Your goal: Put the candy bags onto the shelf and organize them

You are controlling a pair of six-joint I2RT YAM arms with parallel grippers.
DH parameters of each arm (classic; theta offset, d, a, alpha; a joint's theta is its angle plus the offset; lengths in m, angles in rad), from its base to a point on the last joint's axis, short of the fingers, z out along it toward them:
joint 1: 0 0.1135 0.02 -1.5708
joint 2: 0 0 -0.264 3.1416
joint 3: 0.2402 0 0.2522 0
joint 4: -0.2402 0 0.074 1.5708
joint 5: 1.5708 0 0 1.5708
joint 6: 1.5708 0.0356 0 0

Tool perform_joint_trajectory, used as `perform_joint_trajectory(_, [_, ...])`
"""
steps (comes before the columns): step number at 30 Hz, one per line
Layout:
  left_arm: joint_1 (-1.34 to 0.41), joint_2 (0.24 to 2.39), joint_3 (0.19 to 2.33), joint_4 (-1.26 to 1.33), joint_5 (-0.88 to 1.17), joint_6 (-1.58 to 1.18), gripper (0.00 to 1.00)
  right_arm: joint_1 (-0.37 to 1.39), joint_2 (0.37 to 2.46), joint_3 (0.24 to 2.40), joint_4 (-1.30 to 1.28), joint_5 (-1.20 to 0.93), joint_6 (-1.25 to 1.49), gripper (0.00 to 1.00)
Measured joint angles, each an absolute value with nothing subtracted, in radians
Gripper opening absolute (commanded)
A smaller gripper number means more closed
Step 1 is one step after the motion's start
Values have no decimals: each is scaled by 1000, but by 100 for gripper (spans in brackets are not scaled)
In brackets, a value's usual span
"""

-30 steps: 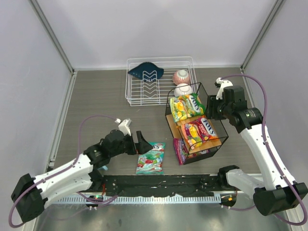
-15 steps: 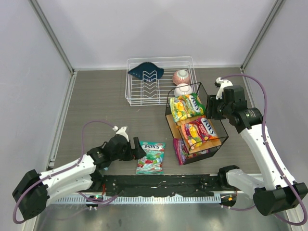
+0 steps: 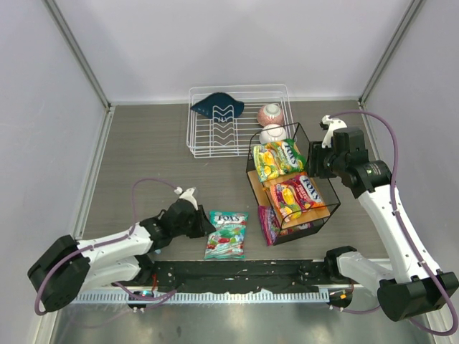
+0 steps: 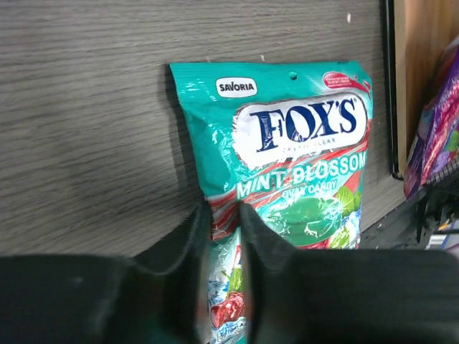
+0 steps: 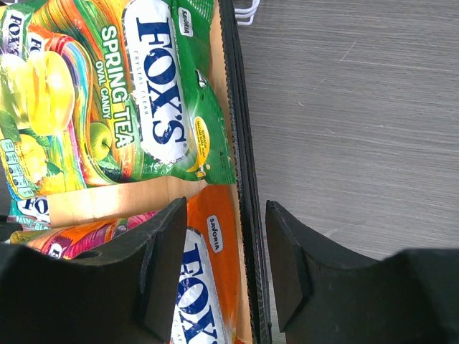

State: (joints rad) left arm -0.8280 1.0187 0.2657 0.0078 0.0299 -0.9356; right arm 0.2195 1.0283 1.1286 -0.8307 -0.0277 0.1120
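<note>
A teal candy bag lies flat on the table, left of the shelf. My left gripper is low at its left side, shut on the bag's left edge; foil shows between the fingers. The black-wire shelf has a green bag and an orange bag on its tan board. A purple bag leans at its near left corner. My right gripper hangs open over the shelf's right wire edge, holding nothing.
A white wire dish rack stands at the back with a dark blue piece in it. A pinkish round bowl and a white one sit by its right side. A black rail runs along the near edge.
My left gripper dropped down to the teal bag's left side and closed on its edge. The bag shifted slightly. The right arm stayed still.
</note>
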Motion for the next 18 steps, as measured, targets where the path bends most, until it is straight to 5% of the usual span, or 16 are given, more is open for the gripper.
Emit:
perform_joint_trajectory(2, [-827,1035,263,36,41,-935,0,220,1028,1129,-831,-28,112,53])
perform_joint_trajectory(10, [-827,1046,289,19,55,-904,0,220,1028,1125,-830,-28,112,53])
perform_joint_trajectory(18, [-827,1008,542,-317,-44,-731,0,220,1028,1116,-829,-28,112,53])
